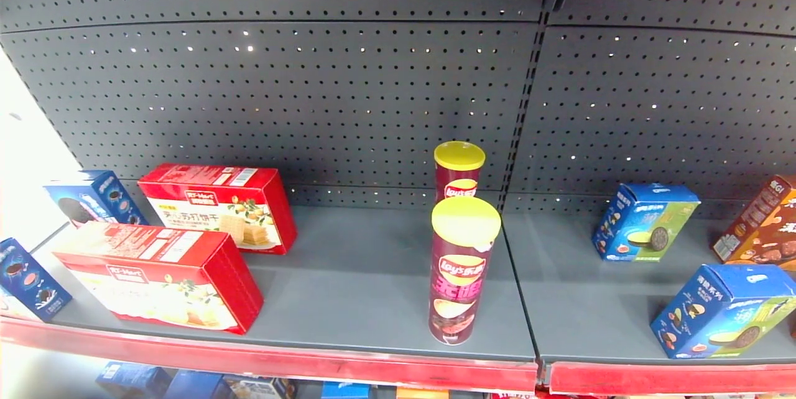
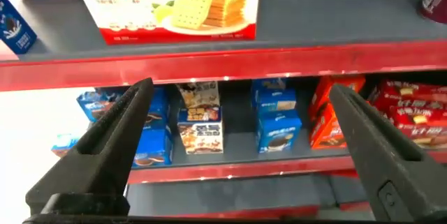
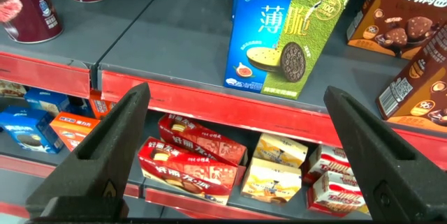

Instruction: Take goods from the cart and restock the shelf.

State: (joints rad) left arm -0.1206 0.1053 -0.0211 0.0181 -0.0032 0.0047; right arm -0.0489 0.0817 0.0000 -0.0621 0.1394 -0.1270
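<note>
- Left gripper [image 2: 241,88] and right gripper [image 3: 237,90]: both spread wide, empty, facing the shelf [image 1: 373,281].
- Front chip can [image 1: 463,268] stands upright at six o'clock from the rear chip can [image 1: 459,169]; a careless placement could topple it.

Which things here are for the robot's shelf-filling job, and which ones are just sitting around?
For the job:
- shelf, with bare room to fill
- left gripper, open and empty
- right gripper, open and empty

Just sitting there:
- front chip can
- back chip can
- front red cracker box
- blue-and-green cookie box
- pegboard wall
- lower-shelf boxes
</note>
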